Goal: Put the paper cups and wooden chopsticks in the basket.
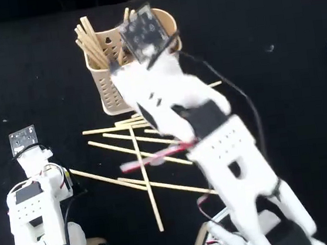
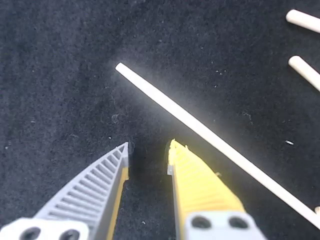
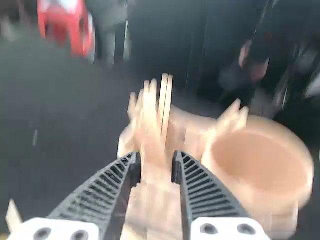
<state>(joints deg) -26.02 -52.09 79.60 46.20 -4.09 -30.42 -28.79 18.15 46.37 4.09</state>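
My left tool [image 2: 147, 150] is slightly spread and empty, with a chopstick [image 2: 200, 132] flat on the desk [image 2: 60, 75] just beside it. It looks light, stiff and likely to roll, so I'd pinch it mid-length. My right tool [image 3: 155, 162] hangs over the basket [image 1: 109, 90]; it is slightly spread too.

Right arm [image 1: 226, 151] blurred, covers part of basket [image 1: 110, 96] rim.
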